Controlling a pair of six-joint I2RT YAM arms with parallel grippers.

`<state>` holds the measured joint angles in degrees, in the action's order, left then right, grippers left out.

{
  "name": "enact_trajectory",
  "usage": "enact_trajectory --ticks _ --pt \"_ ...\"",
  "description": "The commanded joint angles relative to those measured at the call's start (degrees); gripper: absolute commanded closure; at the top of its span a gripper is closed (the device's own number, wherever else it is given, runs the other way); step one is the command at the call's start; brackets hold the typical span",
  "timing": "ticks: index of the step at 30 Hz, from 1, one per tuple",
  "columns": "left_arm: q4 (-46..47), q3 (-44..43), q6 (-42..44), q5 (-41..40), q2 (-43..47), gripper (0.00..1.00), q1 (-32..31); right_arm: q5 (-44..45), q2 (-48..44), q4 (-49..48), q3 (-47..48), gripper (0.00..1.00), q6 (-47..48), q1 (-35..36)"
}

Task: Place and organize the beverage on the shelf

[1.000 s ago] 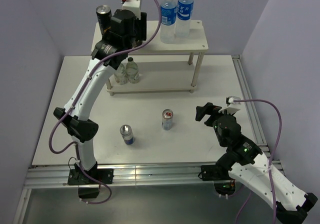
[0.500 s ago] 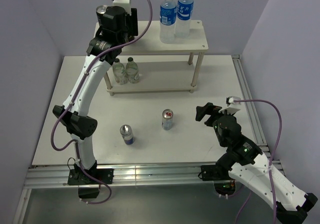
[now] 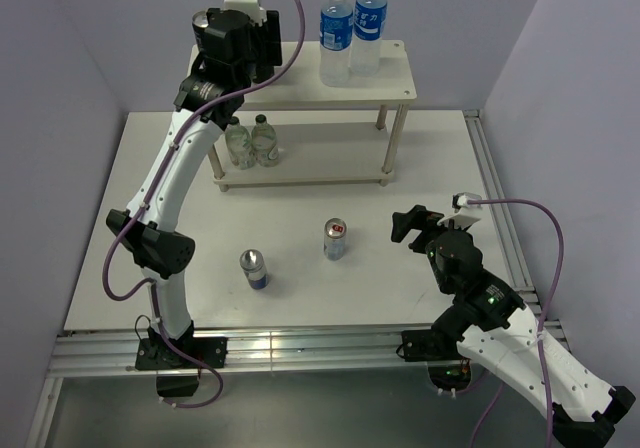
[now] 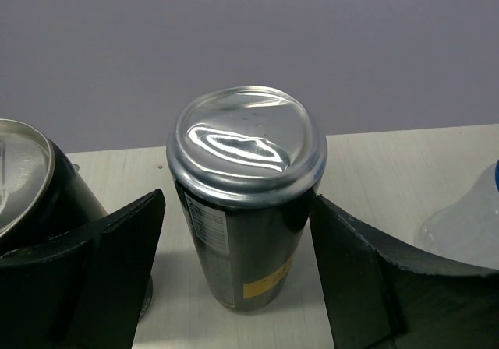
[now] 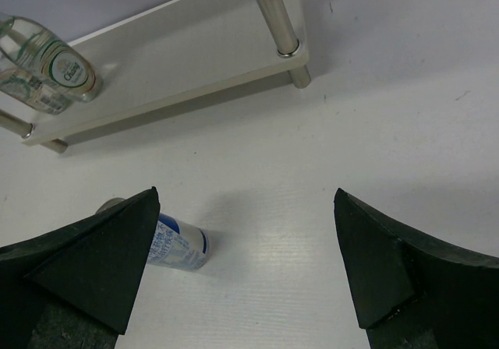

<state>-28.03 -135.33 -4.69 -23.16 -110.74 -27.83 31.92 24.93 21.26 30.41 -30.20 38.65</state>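
My left gripper is at the left end of the shelf's top tier. In the left wrist view its jaws stand open around a tall black can with a yellow mark. The can stands upright on the board. The right finger is at the can's rim and the left finger is apart from it. The second black can stands just to its left, and it also shows in the top view. Two blue-capped water bottles stand on the top tier. Two short silver cans stand on the table. My right gripper is open and empty.
Two small clear labelled bottles stand on the lower tier at the left and also show in the right wrist view. In that view a blue-printed silver can shows beside the left finger. The table's metal rail runs along the near edge.
My left gripper moved left and back along the top tier, beside the first black can, in the first half second, then stayed. The right arm has not moved.
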Motion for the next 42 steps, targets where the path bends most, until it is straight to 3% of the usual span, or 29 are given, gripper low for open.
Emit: enact_trajectory --ticks 1,9,11,20,25,28,29,32,36,39,42 --pt "2.8 -0.3 0.7 0.9 0.3 0.19 0.1 0.7 -0.6 -0.6 -0.3 0.0 -0.3 0.1" --pt "2.7 1.3 -0.3 1.8 2.2 0.16 -0.2 0.8 -0.5 -0.6 -0.3 0.0 -0.5 0.1" --pt "2.8 2.7 -0.1 0.3 3.3 0.03 -1.0 0.8 -0.5 -0.6 -0.3 0.0 -0.4 0.1" --pt "6.9 17.6 -1.5 -5.8 14.5 0.01 -6.8 0.8 -0.6 -0.6 -0.3 0.0 -0.4 0.1" --pt "7.3 25.6 -1.4 -13.3 21.3 0.01 -12.8 0.7 -0.1 -0.8 -0.3 0.0 -0.4 0.1" --pt "7.4 34.4 -3.5 -17.8 27.1 0.01 -18.0 -1.9 0.2 -1.9 -0.4 0.0 0.7 0.2" --pt "8.3 41.6 -4.0 -19.1 29.2 0.01 -19.9 -3.9 -0.1 -4.0 -0.6 0.0 1.5 0.1" --pt "9.8 51.7 -9.4 -22.1 37.8 0.01 -27.1 -14.1 -1.5 -9.0 -2.2 0.0 4.6 0.2" --pt "4.5 68.9 -23.6 -27.4 47.4 0.01 -35.8 -26.8 1.5 -13.3 -3.2 0.0 6.6 0.7" --pt "1.8 77.3 -33.6 -30.7 50.6 0.01 -41.2 -23.9 8.1 -13.2 -2.3 0.0 5.6 5.2" --pt "-2.5 81.7 -42.7 -33.3 52.0 0.01 -47.3 -13.7 13.8 -13.0 -2.1 0.0 2.8 14.7"
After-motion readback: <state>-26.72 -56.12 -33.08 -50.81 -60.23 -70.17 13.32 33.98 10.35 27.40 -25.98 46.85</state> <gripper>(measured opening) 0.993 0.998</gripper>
